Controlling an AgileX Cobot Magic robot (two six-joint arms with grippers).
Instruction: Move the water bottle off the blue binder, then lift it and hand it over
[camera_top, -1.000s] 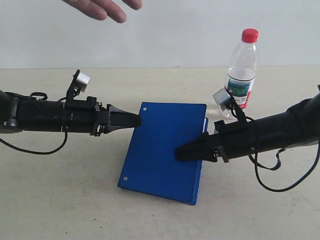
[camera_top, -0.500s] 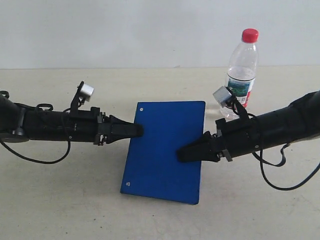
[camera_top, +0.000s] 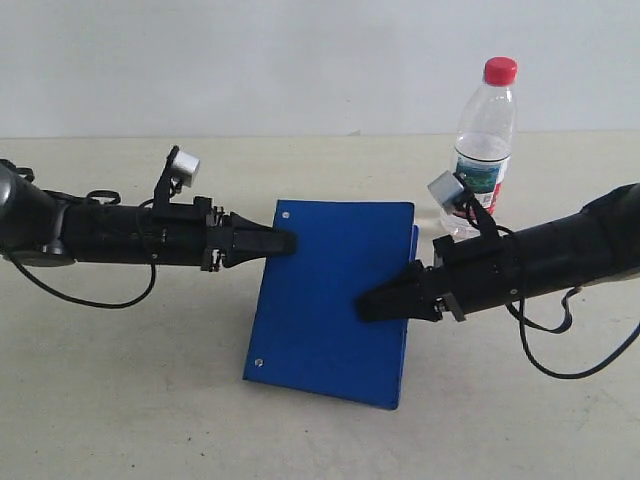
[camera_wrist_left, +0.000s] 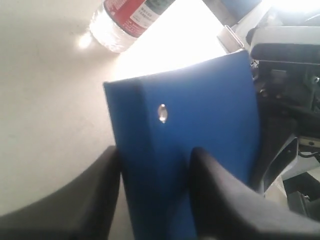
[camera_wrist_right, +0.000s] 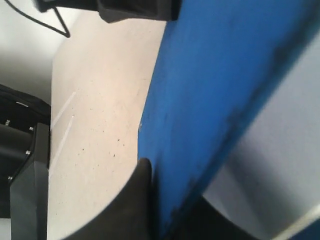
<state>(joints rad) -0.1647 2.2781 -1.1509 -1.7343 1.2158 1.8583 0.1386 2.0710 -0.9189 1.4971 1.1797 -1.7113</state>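
Note:
The blue binder (camera_top: 335, 300) hangs tilted above the table, held at one edge. My left gripper (camera_top: 283, 240) is closing on its spine edge near a silver rivet (camera_wrist_left: 162, 113), one finger on each side of the cover (camera_wrist_left: 200, 125). My right gripper (camera_top: 368, 305) is shut on the opposite edge, and the cover (camera_wrist_right: 210, 85) fills the right wrist view between its jaws (camera_wrist_right: 170, 200). The water bottle (camera_top: 485, 140) with its red cap stands upright on the table behind the right arm, off the binder. Its lower part (camera_wrist_left: 127, 15) shows in the left wrist view.
The beige table (camera_top: 120, 400) stretches under and around the binder. Black cables (camera_top: 560, 370) loop beside both arms. A plain wall rises behind. The right arm's body (camera_wrist_left: 290, 75) shows past the binder in the left wrist view.
The hand at the top left has left the view. My left gripper has shifted right and slightly up, and the binder has turned a little between the two grippers.

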